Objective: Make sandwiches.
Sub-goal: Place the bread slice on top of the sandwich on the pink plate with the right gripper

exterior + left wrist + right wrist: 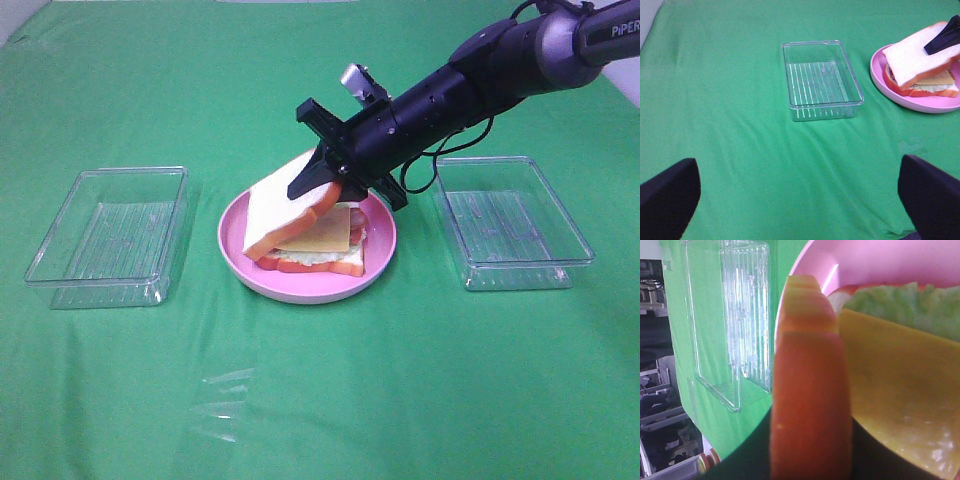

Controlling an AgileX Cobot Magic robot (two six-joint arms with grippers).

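A sandwich stack [318, 252] lies on the round pink plate [300, 288]: a bottom bread slice, pale green lettuce [905, 305] and a yellow cheese square [318, 236]. My right gripper [335, 185] is shut on a top bread slice [285, 208] with orange-brown crust [810, 405] and holds it tilted, its low edge resting on the stack's left side. The stack also shows in the left wrist view [922, 70]. My left gripper [800, 200] is open and empty, well away from the plate, over bare cloth; it is out of the exterior high view.
One clear plastic tray [110, 235] stands left of the plate and another [510, 220] to its right. Both hold nothing. A green cloth [320, 400] covers the table. A crumpled bit of clear film [225, 405] lies near the front.
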